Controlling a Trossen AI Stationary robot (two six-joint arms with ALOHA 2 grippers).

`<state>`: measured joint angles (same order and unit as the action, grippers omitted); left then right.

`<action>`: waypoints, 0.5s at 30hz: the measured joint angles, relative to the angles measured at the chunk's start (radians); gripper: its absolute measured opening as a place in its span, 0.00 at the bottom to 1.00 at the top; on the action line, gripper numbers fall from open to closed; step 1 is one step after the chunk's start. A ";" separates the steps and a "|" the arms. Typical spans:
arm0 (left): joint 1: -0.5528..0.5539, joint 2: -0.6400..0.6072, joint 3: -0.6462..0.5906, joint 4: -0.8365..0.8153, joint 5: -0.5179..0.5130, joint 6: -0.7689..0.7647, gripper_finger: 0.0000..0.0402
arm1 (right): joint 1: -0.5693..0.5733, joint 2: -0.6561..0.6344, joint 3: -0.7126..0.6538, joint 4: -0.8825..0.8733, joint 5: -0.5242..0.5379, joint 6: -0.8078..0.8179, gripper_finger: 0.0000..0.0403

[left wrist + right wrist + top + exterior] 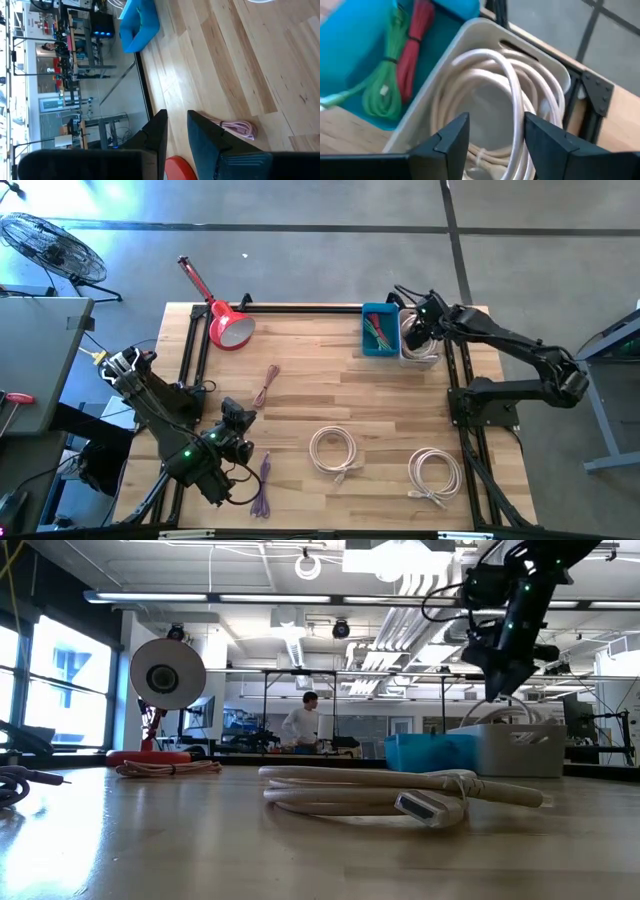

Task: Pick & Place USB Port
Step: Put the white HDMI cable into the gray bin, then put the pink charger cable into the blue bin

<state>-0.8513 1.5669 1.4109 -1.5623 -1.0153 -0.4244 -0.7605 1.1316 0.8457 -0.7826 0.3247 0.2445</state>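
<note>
Two white coiled cables lie flat on the wooden table (333,450) (435,473); the left one shows in the low view (400,790). A third white cable (510,95) lies coiled inside the white bin (425,352) (530,50) at the table's far right. My right gripper (415,330) (497,680) (492,125) hangs open just above that bin, fingers pointing down, holding nothing. The blue bin (378,345) (350,40) beside it holds a green cable (387,85) and a red cable (415,40). My left gripper (240,418) (177,122) waits near the table's near left, open by a narrow gap.
A pink cable bundle (266,384) (237,127) lies left of centre and a purple one (262,485) near the near edge. A red desk lamp (228,328) (165,675) stands at the far left. Black frame rails run along the table's left, far and right sides.
</note>
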 joint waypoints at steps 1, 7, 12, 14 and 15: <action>0.000 0.000 0.000 0.000 0.000 0.000 0.17 | 0.003 0.000 0.012 -0.003 -0.002 -0.001 0.44; 0.000 0.000 0.000 0.015 0.011 0.000 0.17 | 0.005 -0.001 0.114 -0.119 0.080 0.022 0.44; 0.000 0.000 0.000 0.021 0.023 -0.001 0.17 | 0.004 -0.001 0.169 -0.243 0.120 0.043 0.44; 0.000 0.000 0.000 0.021 0.023 -0.004 0.17 | 0.004 -0.001 0.184 -0.281 0.130 0.065 0.44; 0.001 0.000 0.000 0.020 0.023 -0.025 0.17 | 0.004 -0.003 0.189 -0.290 0.130 0.068 0.44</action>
<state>-0.8504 1.5669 1.4109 -1.5426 -0.9920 -0.4498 -0.7563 1.1289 1.0348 -1.0728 0.4547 0.3130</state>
